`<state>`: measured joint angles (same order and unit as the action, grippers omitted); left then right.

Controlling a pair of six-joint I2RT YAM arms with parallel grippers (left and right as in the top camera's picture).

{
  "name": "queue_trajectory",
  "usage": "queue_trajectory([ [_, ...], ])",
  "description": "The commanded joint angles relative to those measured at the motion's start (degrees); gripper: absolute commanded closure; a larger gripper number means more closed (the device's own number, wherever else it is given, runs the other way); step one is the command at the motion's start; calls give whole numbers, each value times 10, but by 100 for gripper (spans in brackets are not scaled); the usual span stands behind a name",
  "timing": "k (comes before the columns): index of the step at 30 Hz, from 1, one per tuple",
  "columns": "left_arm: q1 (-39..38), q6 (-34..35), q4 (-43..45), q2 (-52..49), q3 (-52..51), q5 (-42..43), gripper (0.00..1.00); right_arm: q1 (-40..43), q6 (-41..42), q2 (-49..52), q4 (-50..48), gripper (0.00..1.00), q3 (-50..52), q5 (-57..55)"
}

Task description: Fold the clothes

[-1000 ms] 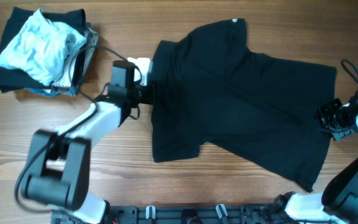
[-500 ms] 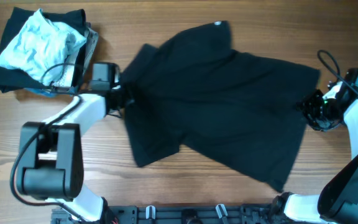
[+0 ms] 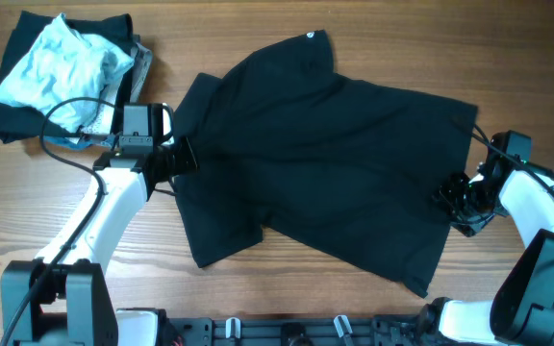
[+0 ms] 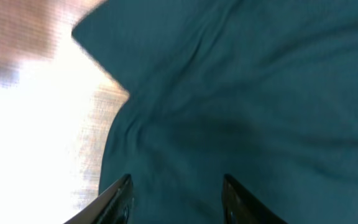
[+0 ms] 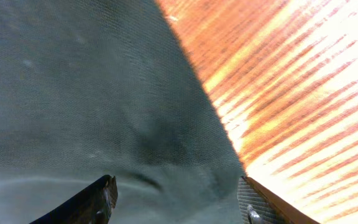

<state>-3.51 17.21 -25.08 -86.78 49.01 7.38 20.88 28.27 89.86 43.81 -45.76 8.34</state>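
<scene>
The black T-shirt [image 3: 325, 163] lies spread across the middle of the wooden table, with its collar at the left side. My left gripper [image 3: 176, 159] is at its left edge, by the sleeve. In the left wrist view the fingers [image 4: 176, 186] stand apart with flat dark fabric [image 4: 241, 93] between and under them. My right gripper [image 3: 453, 195] is on the shirt's right edge. In the right wrist view its fingers [image 5: 176, 193] are wide apart over wrinkled fabric [image 5: 92, 93], beside the hem and bare wood.
A pile of other garments [image 3: 61, 77], pale blue on black and grey, sits at the far left corner. A black cable [image 3: 65, 111] loops from the left arm over it. The table's front rail [image 3: 277, 332] runs along the near edge.
The whole T-shirt has slid to the left across the table. Both grippers moved left with it, the left one toward the garment pile and the right one inward and slightly nearer.
</scene>
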Motion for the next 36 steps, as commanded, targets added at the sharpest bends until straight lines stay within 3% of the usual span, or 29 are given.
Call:
queue_trajectory([
  [1,20,-10,-23,5,-3,4,54,2,-50,-8,-20,32,9,21],
  [3,38,-10,-29,5,-3,2,53,2,-89,-8,-19,32,9,58],
  [7,62,-21,-17,-2,-3,-24,55,2,-68,-8,-43,29,9,51],
  [9,60,-44,-13,-16,-3,7,66,2,-135,-8,-82,39,9,147],
  [10,57,-54,-17,-22,-3,30,70,2,-141,-8,-71,51,9,181],
  [12,52,-55,-32,-32,-3,49,73,2,-84,-8,-13,67,10,167],
  [13,50,-56,-41,-37,-3,48,73,2,-61,-8,12,68,15,135],
  [14,49,-63,-45,-40,-3,49,73,2,-46,-8,19,67,25,102],
  [15,49,-66,-46,-41,-3,48,70,2,-36,-8,7,48,39,83],
  [16,49,-66,-45,-41,-3,48,65,2,-36,-8,-23,39,56,79],
  [17,49,-66,-45,-41,-3,48,58,2,-27,-8,-65,39,76,79],
  [18,49,-66,-44,-41,-3,48,57,2,-21,-8,-107,45,95,79],
  [19,49,-66,-43,-41,-3,48,56,2,-11,-8,-147,57,110,78],
  [20,49,-67,-43,-41,-3,47,55,2,-8,-8,-179,76,118,69],
  [22,49,-79,-44,-41,-3,45,53,3,46,-8,-226,96,120,3],
  [25,49,-79,-43,-41,-3,46,45,19,21,-8,-353,96,119,-8],
  [27,49,-79,-43,-41,-3,46,43,33,19,-9,-376,96,108,-30],
  [28,49,-78,-44,-41,-3,46,42,43,18,-8,-376,89,99,-28],
  [29,49,-78,-45,-41,-3,49,42,52,16,-9,-372,53,89,-25],
  [30,49,-78,-45,-41,-3,50,41,63,16,-9,-358,31,78,-17],
  [31,49,-78,-44,-41,-3,62,41,72,16,-9,-329,18,61,10],
  [33,48,-79,-39,-41,-3,92,43,77,-4,-11,-297,10,43,64],
  [36,39,-79,-26,-43,-3,99,74,77,-24,-34,-259,10,37,148],
])
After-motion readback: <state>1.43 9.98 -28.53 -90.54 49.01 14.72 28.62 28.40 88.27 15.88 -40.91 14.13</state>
